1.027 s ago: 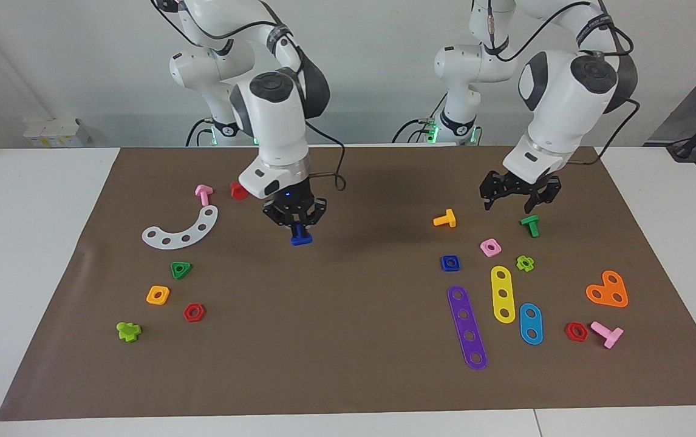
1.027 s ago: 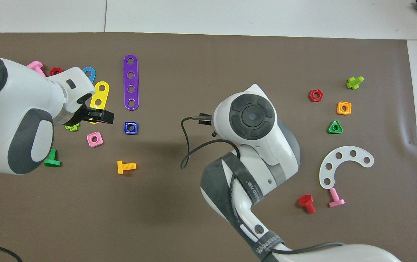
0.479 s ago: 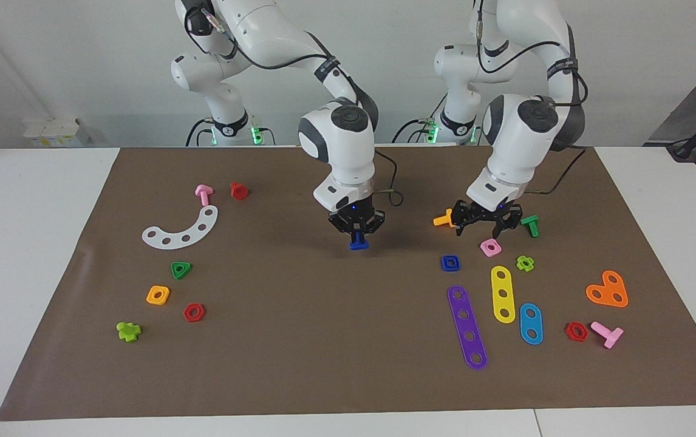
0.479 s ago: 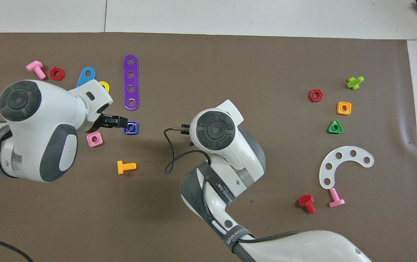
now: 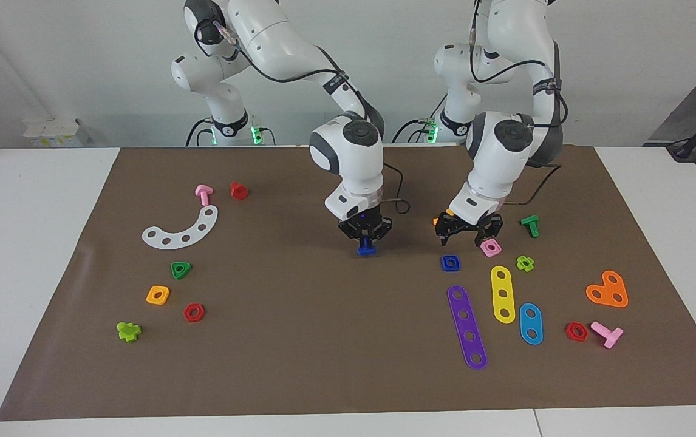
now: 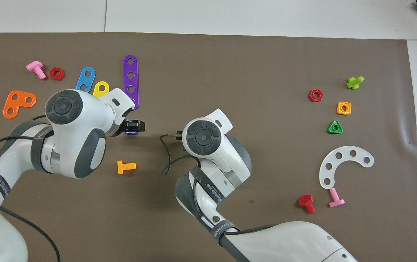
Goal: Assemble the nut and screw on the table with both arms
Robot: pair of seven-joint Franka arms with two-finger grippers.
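Note:
The dark-blue screw (image 5: 366, 248) hangs head-down just above the brown mat (image 5: 324, 352) near the table's middle, with my right gripper (image 5: 366, 238) shut on its shaft. In the overhead view the right wrist hides both. The dark-blue square nut (image 5: 450, 263) lies flat on the mat toward the left arm's end. My left gripper (image 5: 462, 237) hovers low over the mat just beside the nut, on the robots' side of it, with its fingers spread open and nothing between them. From overhead the left gripper (image 6: 135, 126) covers most of the nut (image 6: 131, 132).
A pink square nut (image 5: 491, 247) lies right beside the left gripper, with an orange screw (image 6: 126, 167), a green screw (image 5: 530, 225), and purple (image 5: 467, 327) and yellow (image 5: 502, 294) strips around it. A white arc (image 5: 183, 229) and several small nuts lie toward the right arm's end.
The left gripper came down from over the yellow strip's end to just above the dark-blue nut. The right gripper carried the screw toward the left arm's end and lower.

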